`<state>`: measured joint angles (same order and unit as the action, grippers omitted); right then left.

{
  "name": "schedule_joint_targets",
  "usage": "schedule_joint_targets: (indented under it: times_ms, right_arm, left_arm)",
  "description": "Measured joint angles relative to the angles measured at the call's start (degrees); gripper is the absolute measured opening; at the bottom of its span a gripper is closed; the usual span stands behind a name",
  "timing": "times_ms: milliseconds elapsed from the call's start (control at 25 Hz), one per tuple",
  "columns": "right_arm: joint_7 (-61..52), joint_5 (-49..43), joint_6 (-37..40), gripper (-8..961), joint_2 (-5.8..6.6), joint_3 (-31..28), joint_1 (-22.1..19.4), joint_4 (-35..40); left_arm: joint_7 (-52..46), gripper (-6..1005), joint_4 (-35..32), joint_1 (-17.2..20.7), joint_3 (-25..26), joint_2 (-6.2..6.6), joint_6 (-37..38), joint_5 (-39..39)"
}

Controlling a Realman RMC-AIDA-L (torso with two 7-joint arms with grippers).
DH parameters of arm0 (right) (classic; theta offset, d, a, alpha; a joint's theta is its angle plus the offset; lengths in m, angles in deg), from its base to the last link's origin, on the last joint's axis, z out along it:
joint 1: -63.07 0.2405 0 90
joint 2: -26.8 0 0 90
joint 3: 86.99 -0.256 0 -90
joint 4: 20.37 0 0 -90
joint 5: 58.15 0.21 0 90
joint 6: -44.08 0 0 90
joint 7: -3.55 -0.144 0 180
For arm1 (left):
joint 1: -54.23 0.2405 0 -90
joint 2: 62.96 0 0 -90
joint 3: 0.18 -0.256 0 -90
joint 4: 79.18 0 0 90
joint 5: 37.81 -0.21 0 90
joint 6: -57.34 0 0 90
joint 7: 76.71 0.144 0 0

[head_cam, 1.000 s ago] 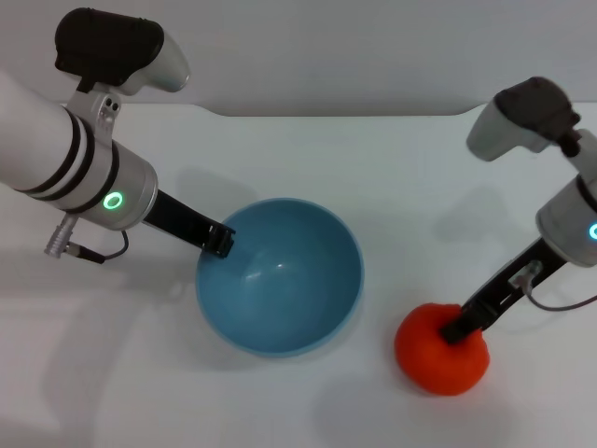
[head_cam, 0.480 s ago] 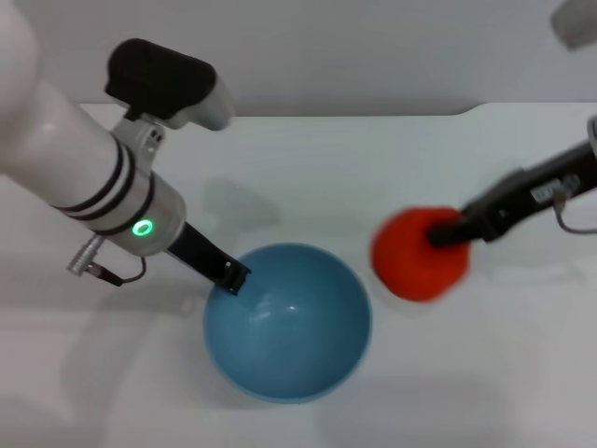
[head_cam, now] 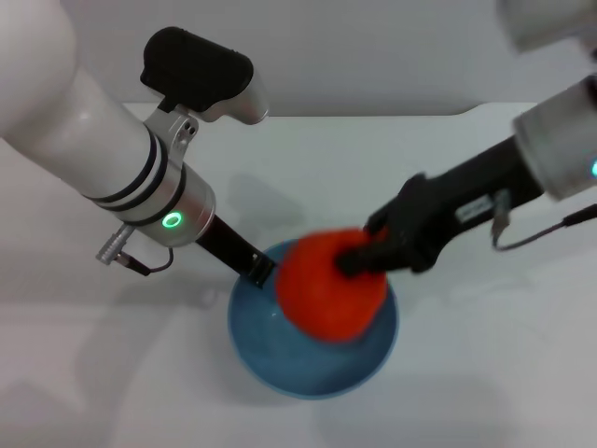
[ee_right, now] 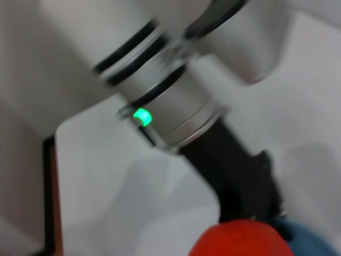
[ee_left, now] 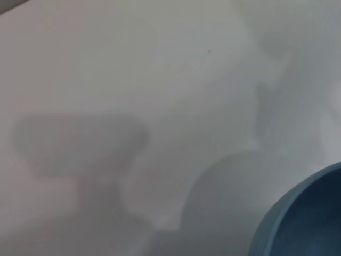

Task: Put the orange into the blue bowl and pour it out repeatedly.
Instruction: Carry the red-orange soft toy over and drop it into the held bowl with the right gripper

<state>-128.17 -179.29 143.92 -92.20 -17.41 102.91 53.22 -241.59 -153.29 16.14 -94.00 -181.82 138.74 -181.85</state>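
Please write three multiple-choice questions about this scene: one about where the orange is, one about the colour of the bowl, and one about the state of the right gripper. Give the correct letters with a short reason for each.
1. Where is the orange?
A. Over the blue bowl, held up
B. On the table to the right of the bowl
C. Under the left arm

2. What colour is the bowl?
A. White
B. Light blue
C. Green

3. What is the right gripper doing?
A. Hanging open and empty
B. Gripping the bowl's rim
C. Shut on the orange

Answers:
1 A: in the head view the fruit covers most of the bowl's inside, with the gripper on it.
2 B: its rim and wall show light blue.
3 C: its dark fingers clasp the fruit's side, while the left gripper is at the bowl's rim.
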Motion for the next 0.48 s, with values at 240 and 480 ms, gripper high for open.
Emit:
schedule_joint_targets:
  times_ms: [240,480]
  right_arm:
    - [-0.7,-4.0,-1.5,148,0.00,4.4,0.6,-0.7]
    - [-1.7,-3.8,-1.5,392,0.00,2.9,0.3,-0.2]
  left_arm:
    - [0.0,-1,-0.7,-0.2,0.0,0.07,0.0,0.1]
    - [0.0,-1,-0.9,-0.5,0.0,0.13,-0.1,0.1]
